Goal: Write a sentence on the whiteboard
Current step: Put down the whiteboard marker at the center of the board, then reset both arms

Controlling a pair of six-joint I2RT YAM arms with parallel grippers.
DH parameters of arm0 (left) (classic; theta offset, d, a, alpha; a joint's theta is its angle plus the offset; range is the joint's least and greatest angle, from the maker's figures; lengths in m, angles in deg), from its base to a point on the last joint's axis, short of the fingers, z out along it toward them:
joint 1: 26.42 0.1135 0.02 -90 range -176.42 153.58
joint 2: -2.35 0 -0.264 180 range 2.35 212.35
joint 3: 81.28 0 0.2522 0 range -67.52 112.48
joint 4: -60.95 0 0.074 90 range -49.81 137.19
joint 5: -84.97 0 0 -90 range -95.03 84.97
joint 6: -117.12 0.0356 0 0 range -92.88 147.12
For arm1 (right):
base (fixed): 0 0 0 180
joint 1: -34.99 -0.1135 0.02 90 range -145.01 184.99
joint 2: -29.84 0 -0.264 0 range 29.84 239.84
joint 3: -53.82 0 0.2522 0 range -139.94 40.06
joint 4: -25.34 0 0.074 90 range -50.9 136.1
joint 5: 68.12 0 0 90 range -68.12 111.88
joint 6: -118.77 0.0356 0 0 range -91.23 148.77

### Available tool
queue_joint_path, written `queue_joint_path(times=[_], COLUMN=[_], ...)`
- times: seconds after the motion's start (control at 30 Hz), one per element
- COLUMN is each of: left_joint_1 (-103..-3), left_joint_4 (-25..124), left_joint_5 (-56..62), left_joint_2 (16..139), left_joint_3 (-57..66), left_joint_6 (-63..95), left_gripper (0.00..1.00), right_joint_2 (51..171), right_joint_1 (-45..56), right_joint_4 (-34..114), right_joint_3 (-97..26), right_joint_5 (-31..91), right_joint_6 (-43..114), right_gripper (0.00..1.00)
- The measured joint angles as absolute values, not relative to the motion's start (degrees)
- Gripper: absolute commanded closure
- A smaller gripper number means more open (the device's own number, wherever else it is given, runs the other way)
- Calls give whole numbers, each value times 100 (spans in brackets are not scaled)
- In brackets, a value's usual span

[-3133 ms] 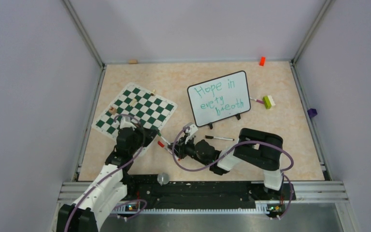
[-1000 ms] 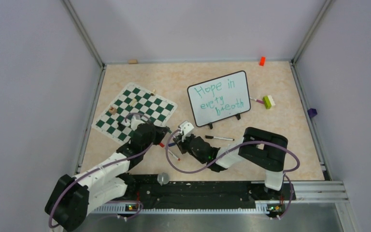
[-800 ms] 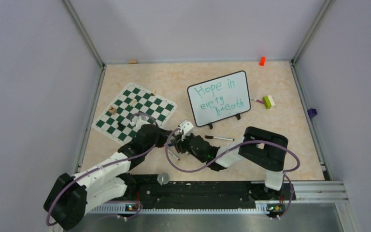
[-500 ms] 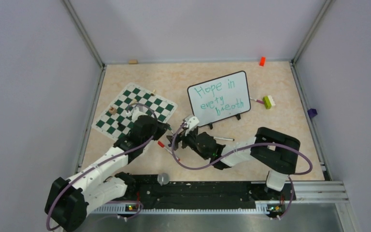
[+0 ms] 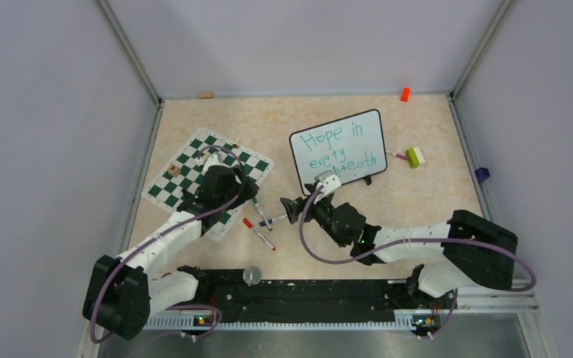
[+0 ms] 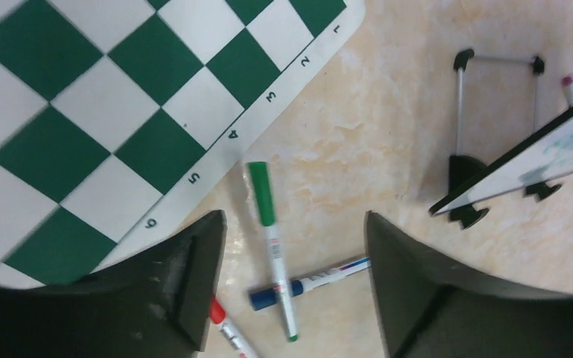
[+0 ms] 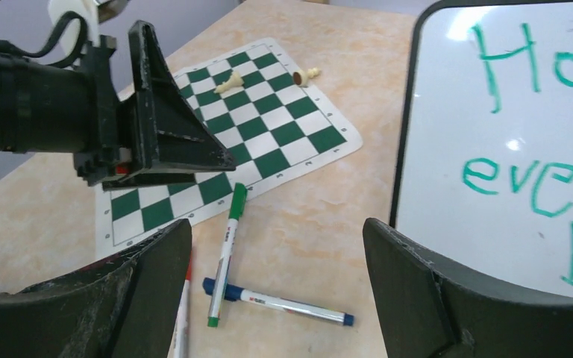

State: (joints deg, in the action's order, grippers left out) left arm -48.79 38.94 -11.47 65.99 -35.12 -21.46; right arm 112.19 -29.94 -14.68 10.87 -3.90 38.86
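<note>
The whiteboard stands upright on its black feet at mid table, black frame round it. The sentence is in green marker, three lines: "Hope in every breath"; the right wrist view shows part of the sentence on the whiteboard. My left gripper is open over the chess mat's corner, and my right gripper is open just in front of the board. A capped green marker is dropping to the table over a blue marker, with a red marker beside them. Neither gripper holds anything.
A green-and-white chess mat lies at the left with a few chess pieces on it. A green-and-white block sits right of the board, a red block by the back wall, a purple thing on the right rail.
Both grippers were together at the markers, shut. Both have opened and drawn apart: the left back over the chess mat, the right toward the whiteboard. The green marker is now falling to the table.
</note>
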Motion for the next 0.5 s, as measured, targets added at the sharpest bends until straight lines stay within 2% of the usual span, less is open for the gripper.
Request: queue_joint_path(times=[0.17, 0.23, 0.3, 0.5], left_joint_1=[-4879, -4879, -4879, -4879], left_joint_4=[3907, 3905, 4049, 5236], left_joint_5=[-1084, -1088, -1079, -1263], left_joint_2=[6352, 6083, 5764, 4743], left_joint_3=[-3442, -3444, -3497, -4474], left_joint_6=[-1562, -1304, -1025, -190], left_gripper=[1, 5, 1, 1], right_joint_2=[10430, 9923, 9313, 7593], right_joint_1=[-2883, -2780, -2456, -1204], right_joint_4=[-622, -34, 632, 2235], right_joint_3=[1242, 1242, 1240, 1520], right_joint_5=[-890, -1072, -1124, -1509], right_joint_6=[4076, 4247, 4456, 4638], right_gripper=[21, 22, 22, 25])
